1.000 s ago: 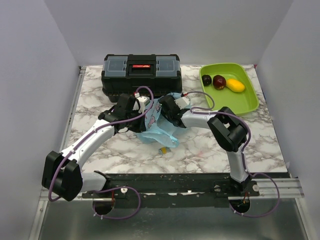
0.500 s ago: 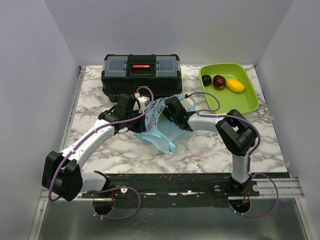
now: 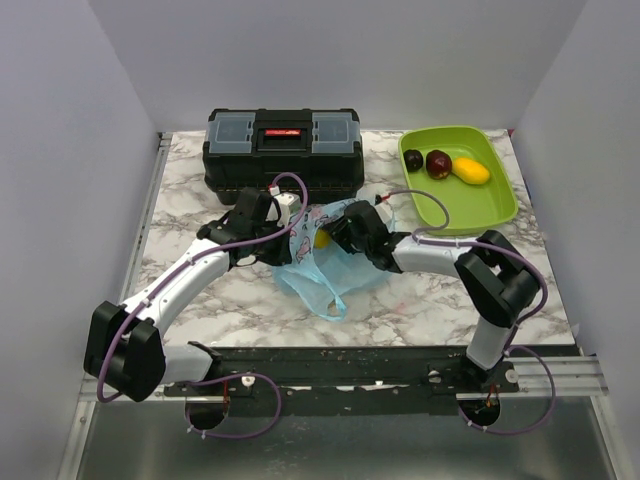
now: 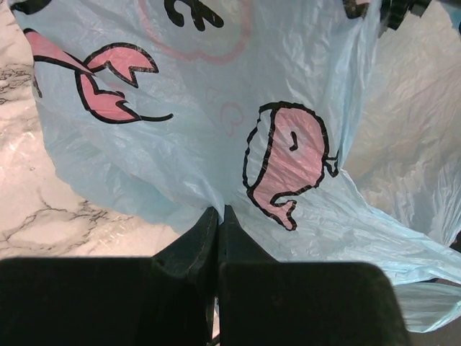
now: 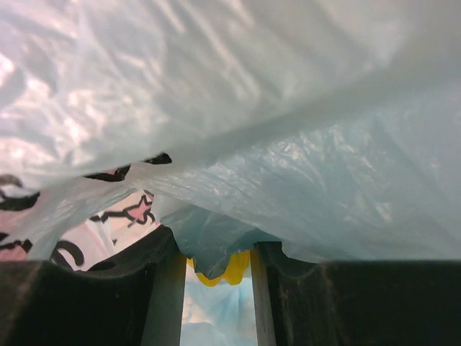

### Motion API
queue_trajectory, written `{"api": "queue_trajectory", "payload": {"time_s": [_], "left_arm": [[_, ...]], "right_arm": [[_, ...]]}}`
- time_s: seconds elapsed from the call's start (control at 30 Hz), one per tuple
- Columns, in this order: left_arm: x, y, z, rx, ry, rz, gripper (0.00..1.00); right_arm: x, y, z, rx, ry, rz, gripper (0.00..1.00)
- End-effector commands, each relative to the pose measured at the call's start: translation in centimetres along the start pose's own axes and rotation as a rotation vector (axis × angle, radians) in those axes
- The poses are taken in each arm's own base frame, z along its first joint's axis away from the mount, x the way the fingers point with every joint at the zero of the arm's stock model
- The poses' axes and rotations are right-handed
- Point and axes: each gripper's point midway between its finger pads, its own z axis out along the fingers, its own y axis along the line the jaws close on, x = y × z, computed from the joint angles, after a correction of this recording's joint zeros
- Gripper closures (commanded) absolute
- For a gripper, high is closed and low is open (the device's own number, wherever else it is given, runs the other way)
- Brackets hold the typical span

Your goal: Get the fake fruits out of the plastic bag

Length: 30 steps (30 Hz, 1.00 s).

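Observation:
The light-blue plastic bag (image 3: 322, 272) with pink printed figures lies crumpled at the table's middle. My left gripper (image 3: 287, 224) is shut on a pinch of the bag's edge (image 4: 216, 108), its jaws (image 4: 218, 210) pressed together. My right gripper (image 3: 333, 236) is inside the bag's mouth, closed on a yellow fruit (image 3: 322, 238). In the right wrist view that fruit (image 5: 234, 270) sits between the fingers (image 5: 214, 249), half covered by a fold of bag film (image 5: 288, 144). A dark purple fruit (image 3: 413, 160), a dark red fruit (image 3: 438, 163) and a yellow fruit (image 3: 471, 171) lie in the green tray.
The lime-green tray (image 3: 495, 205) stands at the back right. A black toolbox (image 3: 283, 150) fills the back centre, just behind both grippers. Marble tabletop (image 3: 420, 300) shows in front of and to the right of the bag.
My right gripper has narrowed onto the yellow fruit and shifted a little toward the near edge. The bag has spread toward the near edge, hiding a small yellow-and-silver block. The left gripper has not moved.

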Motion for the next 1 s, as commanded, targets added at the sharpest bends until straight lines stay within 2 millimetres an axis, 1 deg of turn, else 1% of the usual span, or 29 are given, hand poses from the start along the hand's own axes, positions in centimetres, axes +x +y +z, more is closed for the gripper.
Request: {"api": "queue_trajectory", "payload": {"time_s": [0.0, 0.07, 0.13, 0.2, 0.23, 0.33, 0.4, 0.43, 0.47, 0.53, 0.6, 0.73, 0.8, 0.87, 0.97], "left_arm": [[-0.5, 0.7, -0.1, -0.039, -0.005, 0.002, 1.0], [-0.5, 0.8, -0.1, -0.051, -0.003, 0.002, 1.0], [-0.5, 1.0, -0.1, -0.057, -0.001, 0.002, 1.0], [-0.4, 1.0, -0.1, -0.059, -0.001, 0.002, 1.0], [-0.4, 1.0, -0.1, -0.06, 0.0, 0.002, 1.0], [-0.4, 0.9, -0.1, -0.056, 0.003, 0.002, 1.0], [-0.3, 0.8, 0.0, -0.045, 0.007, 0.001, 1.0], [-0.3, 0.7, 0.1, -0.038, 0.008, 0.001, 1.0], [-0.2, 0.6, 0.1, -0.032, 0.011, 0.001, 1.0], [-0.1, 0.5, 0.2, -0.024, 0.016, -0.002, 1.0], [-0.1, 0.3, 0.3, -0.012, 0.019, -0.001, 1.0], [0.4, -0.1, 0.8, 0.009, 0.047, 0.002, 1.0], [0.7, -0.3, 1.0, 0.017, 0.062, -0.001, 1.0], [0.8, -0.4, 1.1, 0.025, 0.067, 0.0, 1.0], [0.8, -0.5, 1.1, 0.026, 0.069, 0.001, 1.0]], "right_arm": [[1.9, 0.1, -1.4, -0.057, 0.117, -0.038, 0.67], [2.1, -0.3, -1.6, -0.064, 0.13, -0.07, 0.67], [1.8, -0.5, -1.7, -0.068, 0.111, -0.11, 0.66], [0.6, -0.5, -1.9, -0.063, 0.053, -0.165, 0.64], [-0.3, -0.5, -1.9, -0.056, 0.011, -0.197, 0.62], [-2.8, -1.3, -1.5, 0.014, -0.108, -0.316, 0.57], [-4.0, -1.6, -1.1, 0.04, -0.169, -0.403, 0.5], [-4.2, -1.5, -0.8, 0.033, -0.179, -0.458, 0.46], [-4.2, -1.0, -0.5, 0.012, -0.183, -0.498, 0.43], [-4.0, -0.7, 0.1, -0.005, -0.173, -0.562, 0.39], [-3.7, -0.2, 0.4, -0.025, -0.155, -0.609, 0.37], [-2.8, 1.4, -0.4, -0.114, -0.11, -0.664, 0.33], [-2.5, 1.7, -0.6, -0.141, -0.1, -0.697, 0.34], [-2.3, 1.9, -0.8, -0.156, -0.098, -0.73, 0.39], [-1.8, 2.6, -1.5, -0.214, -0.105, -0.753, 0.41]]}}
